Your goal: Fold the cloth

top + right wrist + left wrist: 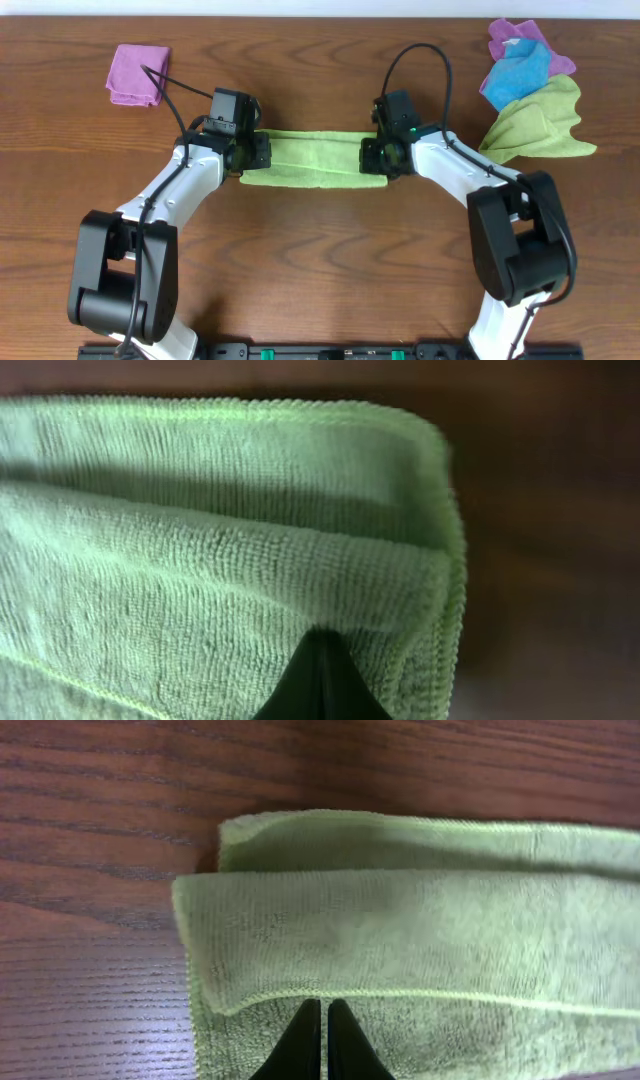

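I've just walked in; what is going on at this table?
Two robot arms are folding a green cloth in the middle of the table. It already lies as a long, doubled strip. The left gripper is shut above its left end and the right gripper pinches its right end, shut on the fabric. A folded purple cloth and a pile of cloths sit at the far corners.

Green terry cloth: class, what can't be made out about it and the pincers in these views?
Overhead: ends of the long green terry cloth hidden under both black arm wrists.
Left wrist: cloth cut off right.
Right wrist: cloth cut off left; unclear whether right pincer pinches it.
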Action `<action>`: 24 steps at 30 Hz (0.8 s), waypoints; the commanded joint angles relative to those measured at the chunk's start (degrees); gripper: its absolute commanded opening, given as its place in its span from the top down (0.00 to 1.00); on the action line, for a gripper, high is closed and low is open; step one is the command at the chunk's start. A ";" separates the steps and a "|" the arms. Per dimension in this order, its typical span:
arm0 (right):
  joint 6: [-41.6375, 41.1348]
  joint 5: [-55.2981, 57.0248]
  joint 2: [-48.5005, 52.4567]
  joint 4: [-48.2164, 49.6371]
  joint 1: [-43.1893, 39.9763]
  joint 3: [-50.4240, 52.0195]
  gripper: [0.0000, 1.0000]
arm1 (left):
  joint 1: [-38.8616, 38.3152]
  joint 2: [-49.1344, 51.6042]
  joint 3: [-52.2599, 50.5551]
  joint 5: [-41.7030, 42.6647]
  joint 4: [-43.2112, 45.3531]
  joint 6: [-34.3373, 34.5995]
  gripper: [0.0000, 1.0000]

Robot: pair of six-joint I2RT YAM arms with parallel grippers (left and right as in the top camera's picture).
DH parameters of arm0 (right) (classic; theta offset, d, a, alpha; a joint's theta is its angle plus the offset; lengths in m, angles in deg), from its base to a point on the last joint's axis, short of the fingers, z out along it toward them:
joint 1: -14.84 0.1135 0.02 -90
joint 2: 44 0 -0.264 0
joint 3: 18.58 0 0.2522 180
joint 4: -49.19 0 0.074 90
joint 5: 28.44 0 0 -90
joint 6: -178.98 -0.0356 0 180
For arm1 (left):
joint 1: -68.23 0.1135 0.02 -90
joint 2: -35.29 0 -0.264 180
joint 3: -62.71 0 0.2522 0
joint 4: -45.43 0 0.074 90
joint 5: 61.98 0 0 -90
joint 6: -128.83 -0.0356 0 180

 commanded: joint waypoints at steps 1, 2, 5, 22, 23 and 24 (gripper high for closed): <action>0.44 0.61 0.59 -3.26 1.36 1.07 0.99 | 0.07 0.66 0.57 -1.05 -0.24 0.22 0.94; 0.39 0.85 0.59 -3.45 1.40 1.07 0.98 | 0.07 0.66 0.57 -1.07 -0.22 0.22 0.94; -0.33 1.01 0.55 -2.84 1.29 1.05 0.98 | 0.07 0.74 0.52 -1.25 0.17 0.20 0.94; 0.09 -1.29 -8.33 -3.69 0.07 0.94 0.96 | 0.02 10.45 0.39 -2.58 3.65 0.26 0.94; 0.72 -1.09 -10.49 -4.46 -0.50 0.94 0.76 | 0.02 10.80 0.39 -2.54 2.49 0.35 0.94; 1.11 -0.31 -13.16 -5.53 -1.53 0.94 0.51 | 0.02 11.06 0.39 -2.62 0.52 0.90 0.94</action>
